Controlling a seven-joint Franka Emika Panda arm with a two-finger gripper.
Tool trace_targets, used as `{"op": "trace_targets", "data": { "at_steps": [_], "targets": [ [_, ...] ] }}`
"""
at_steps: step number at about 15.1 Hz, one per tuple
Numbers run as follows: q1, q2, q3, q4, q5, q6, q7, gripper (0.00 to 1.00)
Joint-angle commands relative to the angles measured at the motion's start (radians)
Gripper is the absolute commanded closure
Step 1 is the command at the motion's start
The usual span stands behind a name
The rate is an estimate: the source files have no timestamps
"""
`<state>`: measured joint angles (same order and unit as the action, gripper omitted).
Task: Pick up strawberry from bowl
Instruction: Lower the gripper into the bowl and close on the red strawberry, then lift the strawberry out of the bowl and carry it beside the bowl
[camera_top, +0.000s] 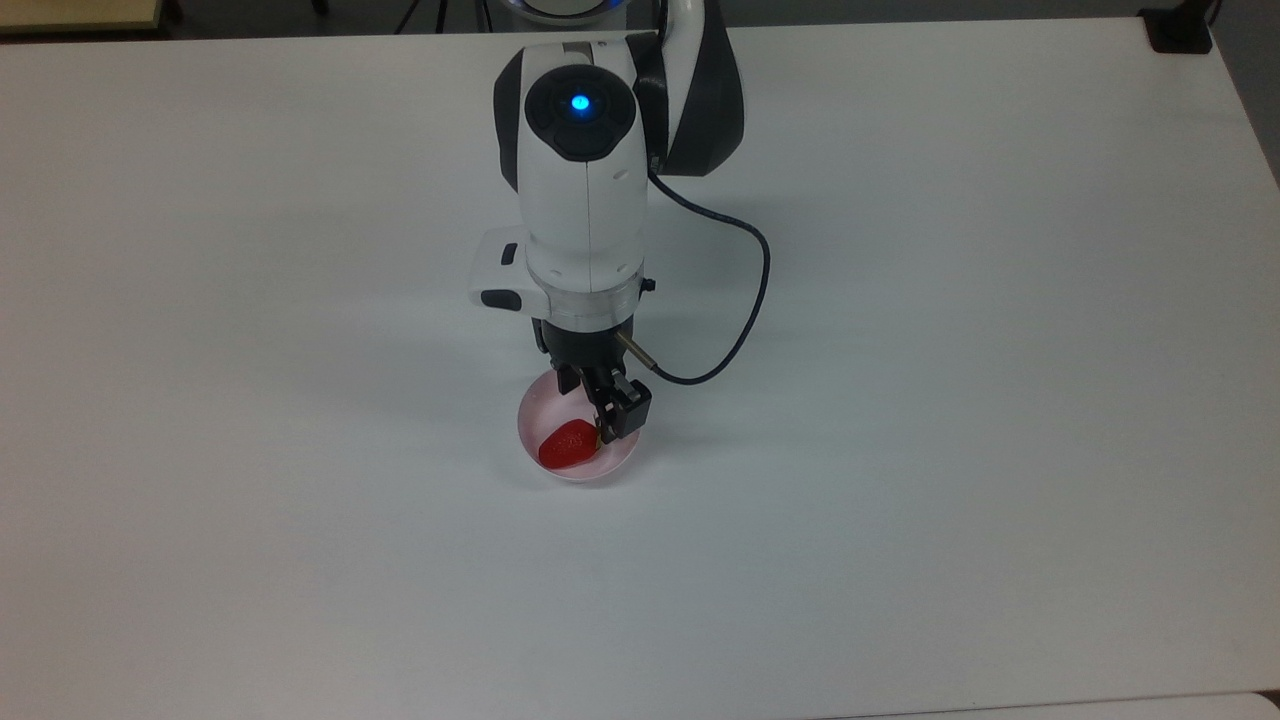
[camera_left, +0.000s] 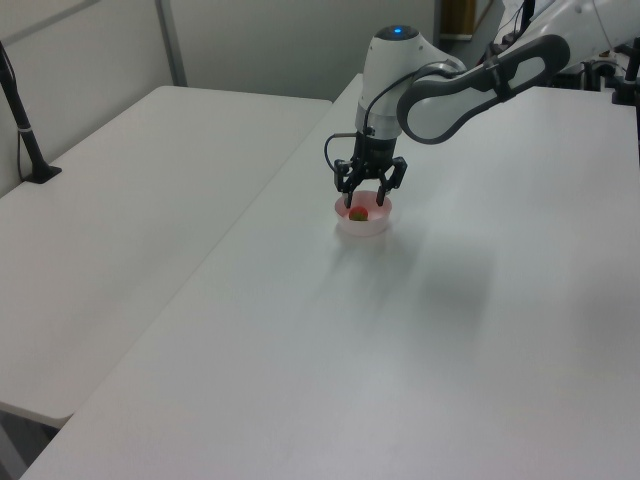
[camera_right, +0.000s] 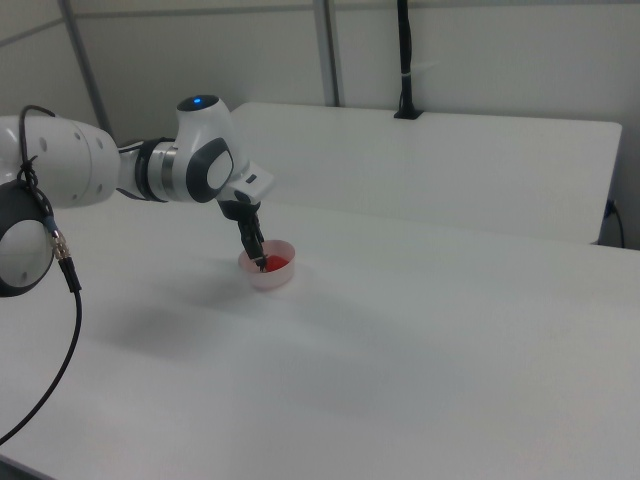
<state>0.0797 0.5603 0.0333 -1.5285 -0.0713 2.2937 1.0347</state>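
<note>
A small pale pink bowl (camera_top: 528, 412) (camera_left: 366, 227) (camera_right: 265, 280) stands near the middle of the white table. The red strawberry (camera_top: 565, 447) (camera_left: 357, 213) (camera_right: 279, 263) lies inside it, toward the top view's lower left, and a finger covers its stem end. My gripper (camera_top: 597, 405) (camera_left: 363, 198) (camera_right: 259, 260) points down with its tips dipped into the bowl and is open. One finger (camera_top: 620, 415) sits by the strawberry's stem end. The other finger (camera_top: 570, 380) is near the bowl's far wall. The fingers hold nothing.
A black cable (camera_top: 745, 330) loops out from the wrist to the top view's right. A second white table (camera_left: 150, 180) adjoins on the left view's left, with a black post (camera_left: 25, 130) on it. A black clamp (camera_top: 1180, 30) sits at the table's far right corner.
</note>
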Motion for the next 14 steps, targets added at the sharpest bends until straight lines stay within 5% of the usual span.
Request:
{"op": "trace_targets", "data": {
  "at_steps": [1,5,12,14],
  "targets": [
    [0.002,0.041,-0.012,0.014,-0.018,0.038,0.045,0.30],
    [-0.003,0.059,-0.013,0.014,-0.028,0.070,0.059,0.31],
    [-0.003,0.061,-0.013,0.013,-0.053,0.073,0.051,0.59],
    [-0.003,0.052,-0.013,0.013,-0.061,0.072,0.047,0.60]
  ]
}}
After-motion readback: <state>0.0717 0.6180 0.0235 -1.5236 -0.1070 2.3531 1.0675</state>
